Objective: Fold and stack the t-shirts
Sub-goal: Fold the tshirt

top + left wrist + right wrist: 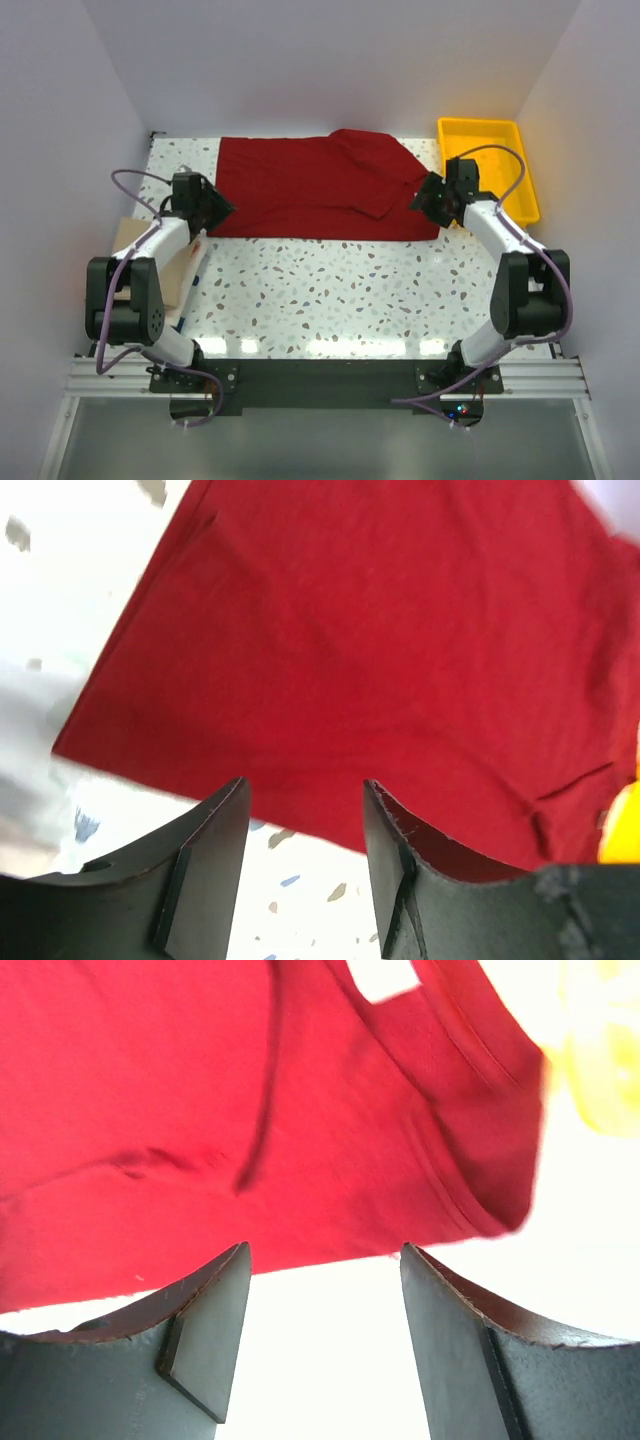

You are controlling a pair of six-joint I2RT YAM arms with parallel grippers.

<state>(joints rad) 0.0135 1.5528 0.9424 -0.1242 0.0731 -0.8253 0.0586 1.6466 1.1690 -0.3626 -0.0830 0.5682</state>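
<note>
**Top view:** One dark red short-sleeved t-shirt (310, 185) is laid flat across the far half of the speckled white table (330, 290). Its right end appears turned over on itself, presumably in readiness for a further fold. The left gripper (222, 210) is placed at the shirt's near-left corner and the right gripper (420, 197) at its near-right corner, so each end is covered by one of the two arms. One yellow plastic tray (480, 125) is set at the far right, just beside the shirt. One tan folded bundle (127, 238), likely a finished shirt, is partly hidden under the left arm.

**Left wrist:** The left gripper (305, 810) is seen released, nothing between its jaws. The shirt's (350, 650) near edge lies just beyond the tips.

**Right wrist:** The right gripper (325, 1280) is likewise spread and empty. The shirt's (200, 1110) sleeve and near edge are seen just ahead, with the tray (600, 1050) a yellow blur at the right.
</note>
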